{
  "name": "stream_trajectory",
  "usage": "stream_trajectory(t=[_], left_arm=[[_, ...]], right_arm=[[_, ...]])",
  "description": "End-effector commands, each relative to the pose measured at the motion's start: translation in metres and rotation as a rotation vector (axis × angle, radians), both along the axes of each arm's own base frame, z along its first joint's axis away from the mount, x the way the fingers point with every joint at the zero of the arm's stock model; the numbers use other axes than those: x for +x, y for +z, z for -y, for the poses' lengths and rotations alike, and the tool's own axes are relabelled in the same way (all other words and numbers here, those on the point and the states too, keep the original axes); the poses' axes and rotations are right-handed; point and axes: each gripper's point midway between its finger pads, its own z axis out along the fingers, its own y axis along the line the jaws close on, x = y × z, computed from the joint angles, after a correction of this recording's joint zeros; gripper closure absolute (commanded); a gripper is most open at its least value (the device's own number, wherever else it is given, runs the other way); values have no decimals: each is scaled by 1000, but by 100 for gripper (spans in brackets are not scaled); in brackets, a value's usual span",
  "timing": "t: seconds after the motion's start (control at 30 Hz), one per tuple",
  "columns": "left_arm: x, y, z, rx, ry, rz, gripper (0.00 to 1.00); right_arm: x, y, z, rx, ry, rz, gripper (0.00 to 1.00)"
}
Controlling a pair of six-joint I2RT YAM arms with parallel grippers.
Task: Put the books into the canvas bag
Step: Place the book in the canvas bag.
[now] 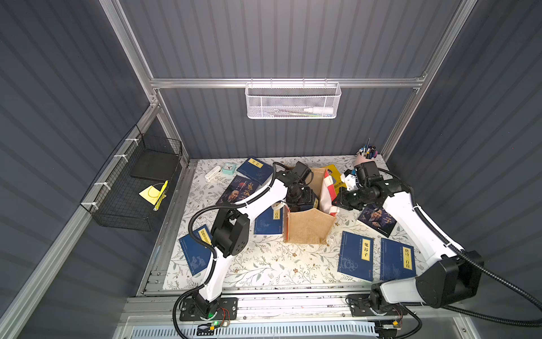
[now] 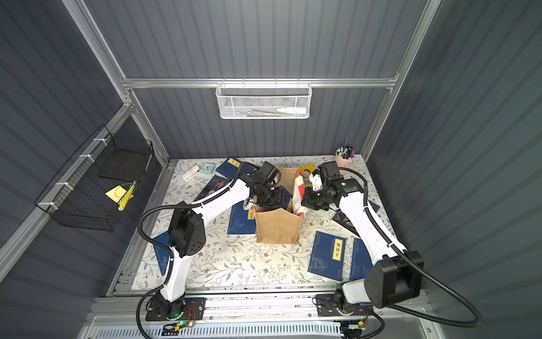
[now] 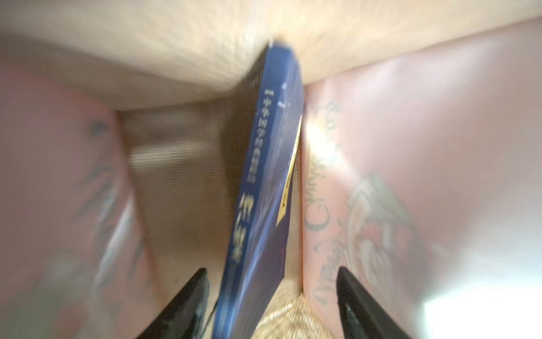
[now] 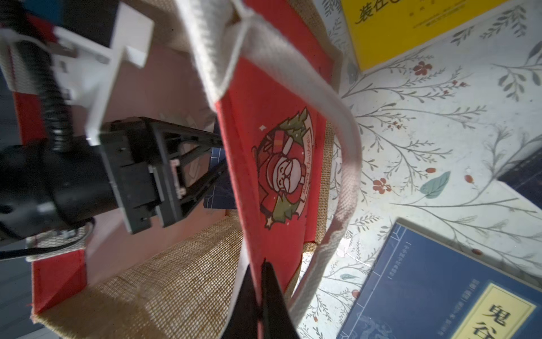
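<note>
At mid-frame in both top views, the bag (image 1: 308,229) stands on the tabletop (image 1: 264,264). Inside it the left claw (image 3: 271,269) has its jaws apart around a blue book (image 3: 264,176) standing on edge. The right claw (image 4: 258,262) is clamped on the bag's red side panel. Other books (image 1: 356,252) lie around.

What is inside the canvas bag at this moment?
Inside the bag one navy book stands on edge, between the open fingers of the left gripper, which reaches in. The bag's floor is mostly covered or blurred, so other books cannot be ruled out.
</note>
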Motion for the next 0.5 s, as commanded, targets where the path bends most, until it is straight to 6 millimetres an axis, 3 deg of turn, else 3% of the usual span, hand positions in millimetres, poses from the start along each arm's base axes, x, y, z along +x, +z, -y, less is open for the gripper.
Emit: stream_trajectory(t=[0.0,0.2,0.3,0.47], left_arm=[[5,58,-25,10,1,110,28],[11,109,-42,-11,4,251,28],[12,123,-49,-16,6,299,29],[13,139,-62,-11,27,349,31]], right_arm=[[7,4,11,-35,-5,11,91],[18,18,11,-44,18,46,80],[21,27,13,-54,15,63,69],[21,55,24,-112,-20,130,61]])
